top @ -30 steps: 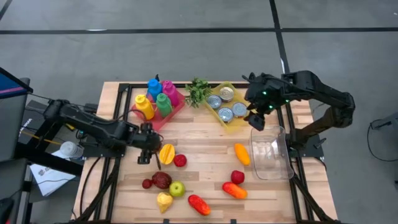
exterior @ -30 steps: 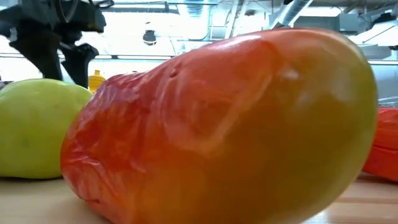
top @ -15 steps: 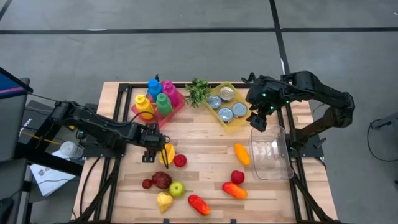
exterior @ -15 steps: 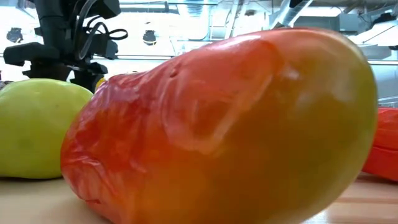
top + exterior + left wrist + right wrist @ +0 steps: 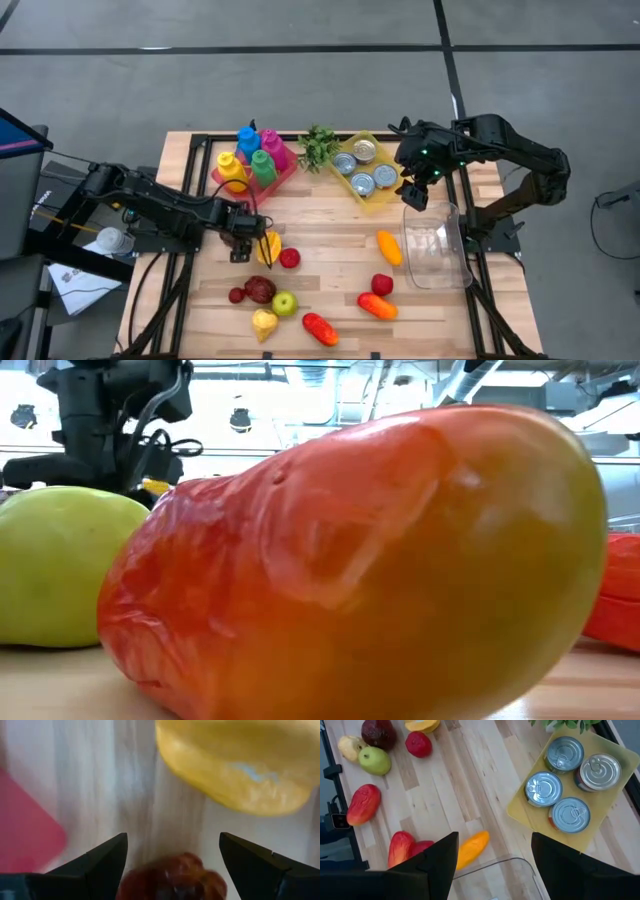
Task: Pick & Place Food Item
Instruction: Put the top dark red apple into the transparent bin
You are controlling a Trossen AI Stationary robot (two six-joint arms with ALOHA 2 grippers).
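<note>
Leftward arm is closing in: compared with a second ago, the left jaws (image 5: 252,246) are dropping almost straight down beside the yellow fruit (image 5: 268,246), and now they are sitting right at its edge. In the low view the arm is dropping in behind the green apple (image 5: 55,565), so it is getting down to picking height.

Those jaws are standing wide open and gripping nothing; in the left wrist view the two dark fingers (image 5: 102,860) are spread apart with the yellow fruit just ahead and a dark red fruit (image 5: 172,877) between them, close under the camera. That is the thing to watch, I'd say: the approach is looking lined up on the dark red fruit, so the jaws should be carrying on down until the red fruit is sitting squarely between the fingers, not the yellow one. Closing should be happening only once both fingers are straddling its widest part, and gently, since a rounded fruit is likely to squirt out sideways. The yellow fruit is lying just beside it, so a straight approach is keeping that from getting nudged.

Over on the other side the right jaws (image 5: 415,187) are waiting partly open and empty above the far end of the clear bin (image 5: 437,246), beside the tray of cans (image 5: 365,168). The bin is looking like the drop point, right beside the orange fruit.
</note>
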